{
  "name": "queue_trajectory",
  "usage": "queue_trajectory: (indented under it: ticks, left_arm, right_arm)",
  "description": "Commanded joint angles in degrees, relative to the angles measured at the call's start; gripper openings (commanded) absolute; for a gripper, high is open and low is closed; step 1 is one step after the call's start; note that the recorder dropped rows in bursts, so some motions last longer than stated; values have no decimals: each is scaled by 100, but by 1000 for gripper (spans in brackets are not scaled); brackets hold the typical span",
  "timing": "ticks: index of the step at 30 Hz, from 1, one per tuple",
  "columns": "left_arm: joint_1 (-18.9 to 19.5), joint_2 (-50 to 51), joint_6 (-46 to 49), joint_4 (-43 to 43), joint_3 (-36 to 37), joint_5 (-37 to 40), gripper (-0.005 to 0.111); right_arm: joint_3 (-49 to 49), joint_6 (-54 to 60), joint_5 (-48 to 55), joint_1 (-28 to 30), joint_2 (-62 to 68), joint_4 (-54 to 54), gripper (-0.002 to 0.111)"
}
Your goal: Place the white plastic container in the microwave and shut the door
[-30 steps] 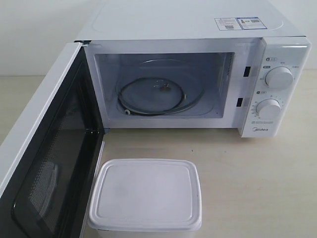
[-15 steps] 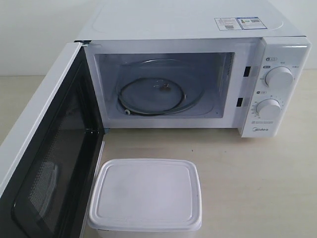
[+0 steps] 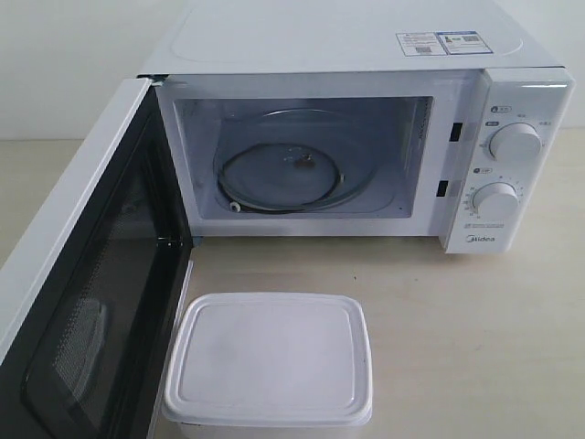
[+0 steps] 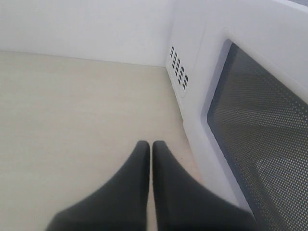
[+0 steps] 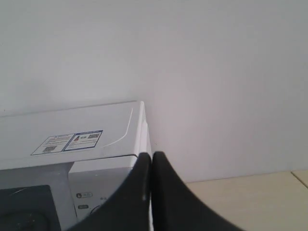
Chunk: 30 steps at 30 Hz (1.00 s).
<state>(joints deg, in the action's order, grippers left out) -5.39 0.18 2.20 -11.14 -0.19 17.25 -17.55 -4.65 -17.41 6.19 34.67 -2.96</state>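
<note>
The white plastic container [image 3: 270,358] sits lidded on the table in front of the microwave [image 3: 366,55], near the front edge of the exterior view. The door [image 3: 87,274] stands swung wide open to the left, its dark mesh inner face showing. Inside the cavity lies the glass turntable [image 3: 279,178]. Neither gripper appears in the exterior view. My left gripper [image 4: 149,145] is shut and empty, above the table beside the door's outer face [image 4: 260,120]. My right gripper [image 5: 152,156] is shut and empty, raised near the microwave's top right corner [image 5: 115,130].
The light wooden table [image 3: 475,338] stretches right of the container. A white wall [image 5: 216,72] stands behind the microwave. Vent holes [image 4: 178,67] mark the microwave's left side. Two dials [image 3: 514,144] sit on the control panel.
</note>
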Motion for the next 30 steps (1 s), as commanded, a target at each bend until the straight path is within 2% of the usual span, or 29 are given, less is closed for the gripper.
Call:
queue_trajectory:
  ticks: [1,11,14,17,22,26,30]
  left_arm:
    - [-31,-18,-44,23,19,-28,4]
    - [-31,-18,-44,23,19,-28,4]
    - [-31,-18,-44,23,19,-28,4]
    - [-31,-18,-44,23,19,-28,4]
    - [-31,-18,-44,23,19,-28,4]
    - [-31,-18,-44,23,19,-28,4]
    - [-31,-18,-44,23,19,-28,4]
  right_arm:
    - [-62,7,-251,14,44,28,0]
    - [0,-671,-250,14,210,53,0]
    - [160,-727,-313,0,348,394,0]
    - [467,-1301,-794,0,562,1205,0]
    - [1176,-2186,-2501,0,1241,3363,0]
    - [1286,-2387,-3335,0,2078,4800,0]
    - [1286,-2229,-4309,0,3063,5668,0]
